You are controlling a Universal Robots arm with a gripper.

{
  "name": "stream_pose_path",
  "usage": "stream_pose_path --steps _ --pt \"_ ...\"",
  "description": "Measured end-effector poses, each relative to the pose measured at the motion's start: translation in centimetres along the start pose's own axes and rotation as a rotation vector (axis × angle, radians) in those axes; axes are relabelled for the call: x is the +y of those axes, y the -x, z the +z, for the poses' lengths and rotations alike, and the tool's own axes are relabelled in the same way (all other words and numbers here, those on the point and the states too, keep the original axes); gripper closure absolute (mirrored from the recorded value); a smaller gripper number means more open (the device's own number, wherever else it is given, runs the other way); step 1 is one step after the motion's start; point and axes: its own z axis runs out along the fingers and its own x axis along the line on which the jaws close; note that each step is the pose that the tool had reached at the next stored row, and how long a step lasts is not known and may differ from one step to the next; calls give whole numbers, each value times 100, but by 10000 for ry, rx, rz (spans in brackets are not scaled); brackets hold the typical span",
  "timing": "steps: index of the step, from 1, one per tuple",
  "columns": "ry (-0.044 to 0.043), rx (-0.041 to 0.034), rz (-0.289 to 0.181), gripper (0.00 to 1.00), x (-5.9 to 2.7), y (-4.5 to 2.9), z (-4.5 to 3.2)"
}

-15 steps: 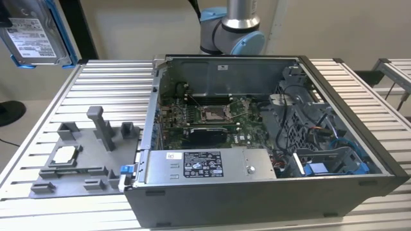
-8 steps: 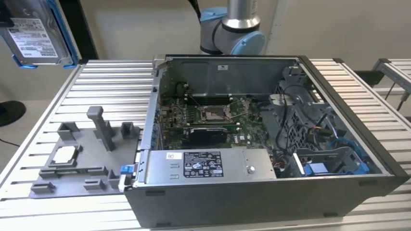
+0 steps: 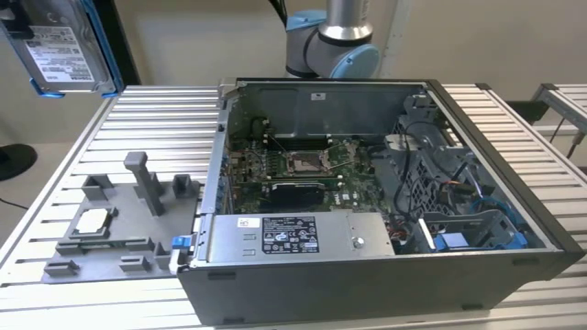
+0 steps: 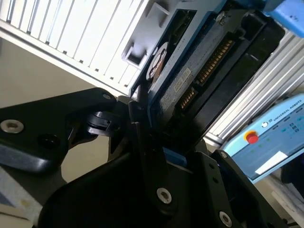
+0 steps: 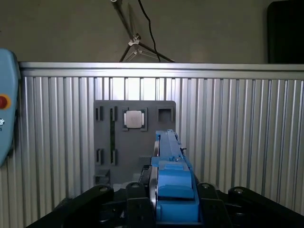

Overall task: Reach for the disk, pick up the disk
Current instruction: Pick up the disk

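Open computer case (image 3: 385, 206) sits on the ribbed bench (image 3: 156, 117), motherboard showing. The disk (image 3: 64, 51) hangs in the air, well off the case toward the exterior view's left, label facing the camera, blue rails on its edges. Grey fixture plate (image 3: 128, 227) lies just beside the case on the same side, with a small silver chip (image 3: 92, 221) on it. The arm (image 3: 330, 41) rises behind the case.

Ribbed aluminium table (image 3: 147, 117); plain beige wall (image 3: 202, 41) behind; second ribbed table (image 3: 567, 100) at exterior view's right.
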Motion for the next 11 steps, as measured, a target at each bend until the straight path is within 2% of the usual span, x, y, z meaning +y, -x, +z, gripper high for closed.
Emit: stream_pose_path --steps 11 --pt "-1 0 0 100 -121 1 0"
